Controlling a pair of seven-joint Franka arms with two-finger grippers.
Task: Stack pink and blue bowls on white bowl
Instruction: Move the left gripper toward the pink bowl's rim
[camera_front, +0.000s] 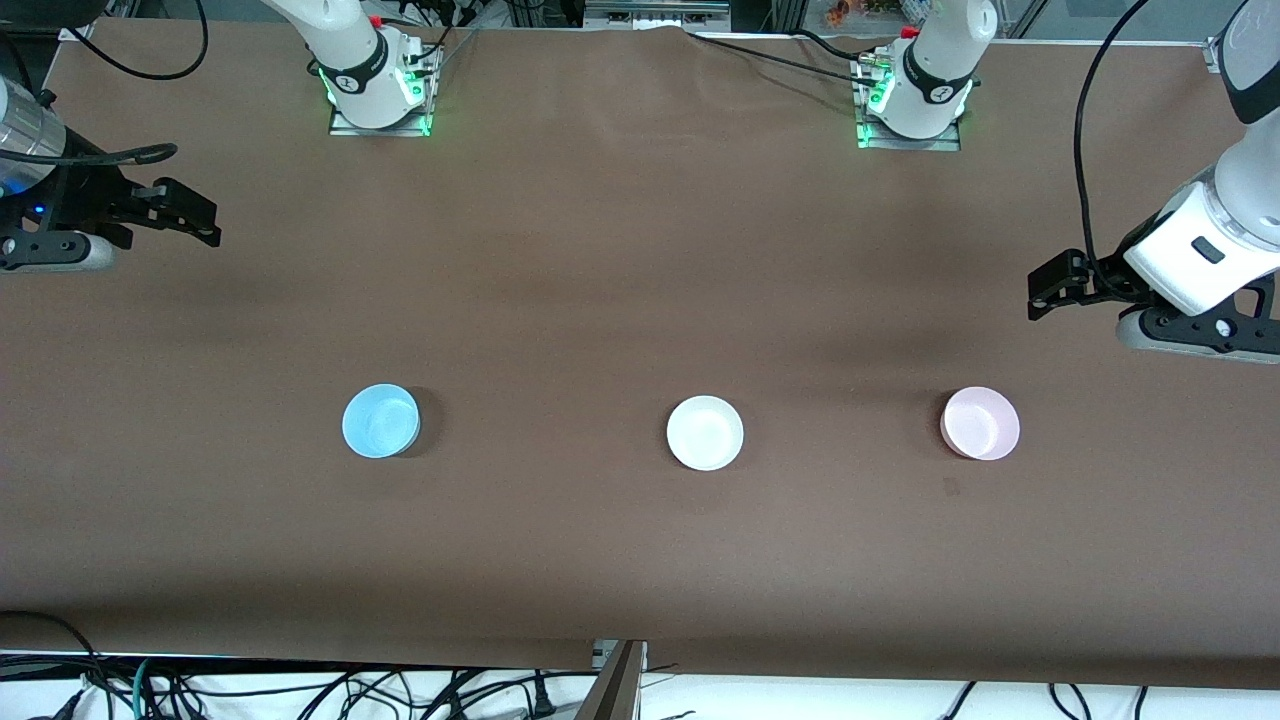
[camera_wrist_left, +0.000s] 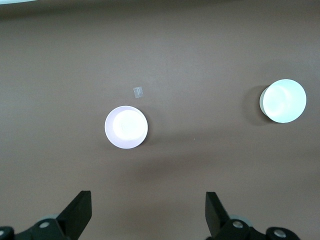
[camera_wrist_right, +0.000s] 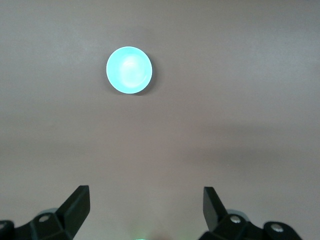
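white bowl (camera_front: 705, 432): 1 | blue bowl (camera_front: 380, 421): 1 | pink bowl (camera_front: 980, 423): 1

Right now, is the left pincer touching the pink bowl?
Apart. In the left wrist view, bare table separates the open left pincer from the pink bowl; the front view shows the same gap.

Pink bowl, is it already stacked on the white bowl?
No, the pink bowl sits apart on the table, toward the left arm's end from the white bowl.

Blue bowl (camera_front: 380, 421), white bowl (camera_front: 705, 432), pink bowl (camera_front: 980, 423); brown table (camera_front: 640, 250).
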